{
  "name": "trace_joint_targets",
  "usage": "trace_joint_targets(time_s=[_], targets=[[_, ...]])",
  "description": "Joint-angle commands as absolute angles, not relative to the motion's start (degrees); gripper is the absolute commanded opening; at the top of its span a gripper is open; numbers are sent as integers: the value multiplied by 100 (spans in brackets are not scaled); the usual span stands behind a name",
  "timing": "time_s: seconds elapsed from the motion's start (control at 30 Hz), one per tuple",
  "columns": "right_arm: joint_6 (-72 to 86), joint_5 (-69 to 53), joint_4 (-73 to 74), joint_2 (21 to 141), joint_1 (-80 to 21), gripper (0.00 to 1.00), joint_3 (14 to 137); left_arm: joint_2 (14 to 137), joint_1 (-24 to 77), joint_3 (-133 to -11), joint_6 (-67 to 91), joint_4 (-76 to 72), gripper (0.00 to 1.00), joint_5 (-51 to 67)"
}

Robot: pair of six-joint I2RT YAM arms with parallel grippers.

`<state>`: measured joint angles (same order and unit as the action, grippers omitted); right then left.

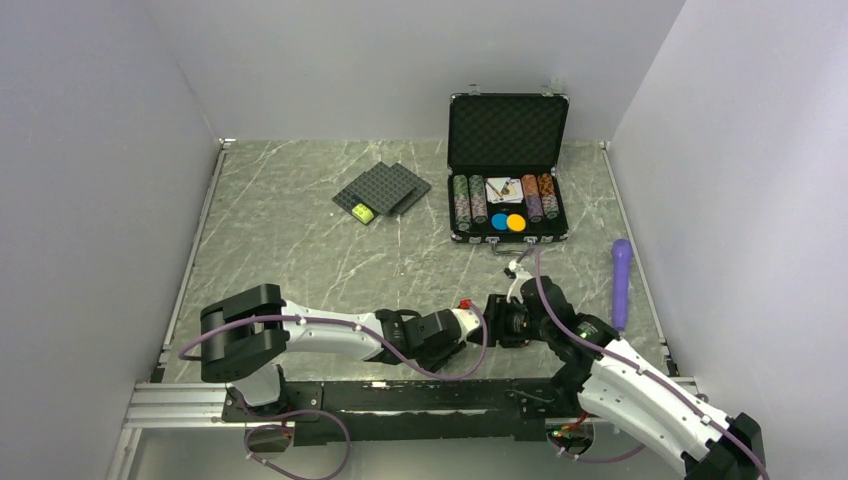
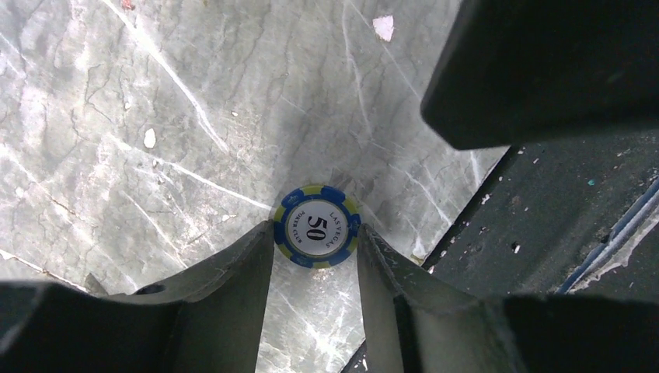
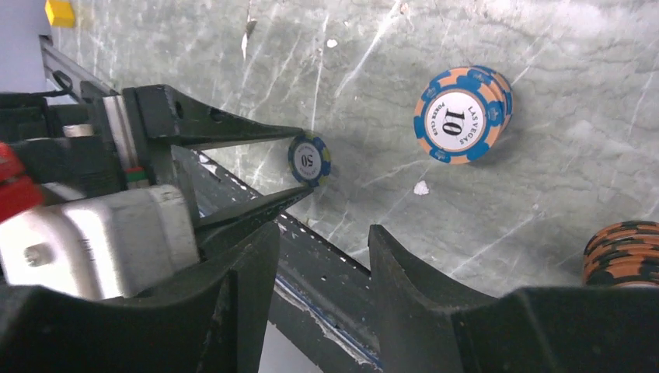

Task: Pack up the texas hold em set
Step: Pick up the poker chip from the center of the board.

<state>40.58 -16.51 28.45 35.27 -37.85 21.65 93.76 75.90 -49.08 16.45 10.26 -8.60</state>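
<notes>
Most chips sit in the open briefcase. Well short of it: blue 50 chip clamped in your left gripper; right gripper jaws apart, empty; 10-value stack and orange stack outstanding.

The chip marked 50 is blue with yellow-green edge patches and a white centre; the stack marked 10 is orange and blue. The desk is grey-green marble, veined white.

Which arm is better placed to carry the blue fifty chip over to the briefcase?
Left. The left end effector has a finger on each edge of the blue 50 chip, so it likely only needs to lift and travel to the briefcase. The right end effector stands open and empty.
</notes>
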Motion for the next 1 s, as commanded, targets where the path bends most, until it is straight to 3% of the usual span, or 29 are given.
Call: trace_joint_targets(time_s=[0.0, 0.33, 0.63, 0.8, 0.97], targets=[[4678, -1381, 2341, 3646, -4107, 50, 1980, 9526, 7629, -4677, 1985, 1166, 46, -1112], [5528, -625, 1392, 4374, -4956, 50, 1785, 9252, 7629, -4055, 2351, 669, 39, -1015], [6007, -474, 532, 4983, -5128, 51, 1424, 8856, 7629, -3451, 2659, 44, 38, -991], [6069, -567, 164, 5287, -5170, 52, 1299, 8595, 7629, -3443, 2550, 64, 42, -1096], [6134, -759, -253, 5578, -5201, 52, 1228, 8357, 7629, -3412, 2401, 44, 54, -902]])
